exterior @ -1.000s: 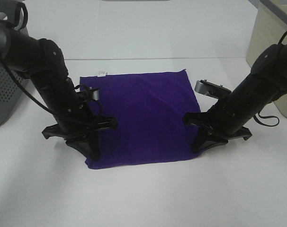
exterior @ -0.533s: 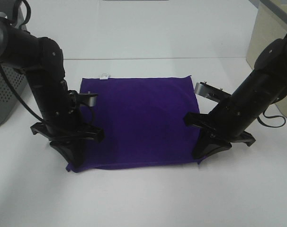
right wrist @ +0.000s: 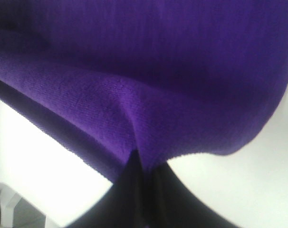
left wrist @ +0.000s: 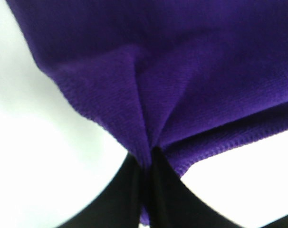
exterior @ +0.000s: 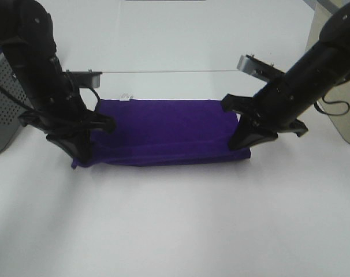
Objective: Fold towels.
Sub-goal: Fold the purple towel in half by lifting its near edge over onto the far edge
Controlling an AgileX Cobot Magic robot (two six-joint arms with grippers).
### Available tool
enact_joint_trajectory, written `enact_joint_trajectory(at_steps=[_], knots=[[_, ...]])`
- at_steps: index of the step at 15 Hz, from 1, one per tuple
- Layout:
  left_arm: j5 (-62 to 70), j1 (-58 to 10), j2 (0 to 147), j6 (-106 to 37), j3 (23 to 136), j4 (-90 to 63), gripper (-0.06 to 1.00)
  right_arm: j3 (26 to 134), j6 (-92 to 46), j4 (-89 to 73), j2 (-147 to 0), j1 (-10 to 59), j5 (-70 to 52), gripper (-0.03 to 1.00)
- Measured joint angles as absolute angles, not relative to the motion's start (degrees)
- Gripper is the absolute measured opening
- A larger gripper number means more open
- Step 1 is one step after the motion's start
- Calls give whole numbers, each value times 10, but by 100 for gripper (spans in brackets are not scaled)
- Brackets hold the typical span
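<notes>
A deep purple towel (exterior: 163, 130) lies on the white table, its near half lifted and carried toward the far edge, so it shows as a wide, short band. A small white tag (exterior: 125, 96) sits at its far left corner. My left gripper (exterior: 81, 157) is shut on the towel's near left corner; in the left wrist view the black fingers (left wrist: 148, 190) pinch puckered purple fabric (left wrist: 172, 95). At the near right corner my right gripper (exterior: 239, 145) is shut on the cloth, its fingers (right wrist: 144, 194) clamping a fold of the towel (right wrist: 158, 71).
A grey perforated basket (exterior: 3, 109) stands at the left edge behind the left arm. A beige box (exterior: 331, 69) stands at the far right behind the right arm. The table's far edge (exterior: 169, 71) runs just beyond the towel.
Both grippers have lifted the towel's near corners and carried them away from the camera toward the far edge. The visible cloth has shrunk from a full square to a narrow band.
</notes>
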State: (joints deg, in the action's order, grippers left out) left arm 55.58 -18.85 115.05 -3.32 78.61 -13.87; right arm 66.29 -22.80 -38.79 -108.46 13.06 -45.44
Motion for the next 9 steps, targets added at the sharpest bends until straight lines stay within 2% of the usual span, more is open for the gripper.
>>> enact_joint_trajectory(at_steps=[3, 4, 9], knots=[[516, -164, 1156, -33, 847, -133, 0, 782, -215, -345, -1136, 131, -449, 2], [506, -150, 1191, -52, 922, -135, 0, 874, -193, -309, -1183, 131, -449, 2], [524, -140, 1326, -80, 1110, -133, 0, 1010, -154, -229, -1273, 132, -430, 2]])
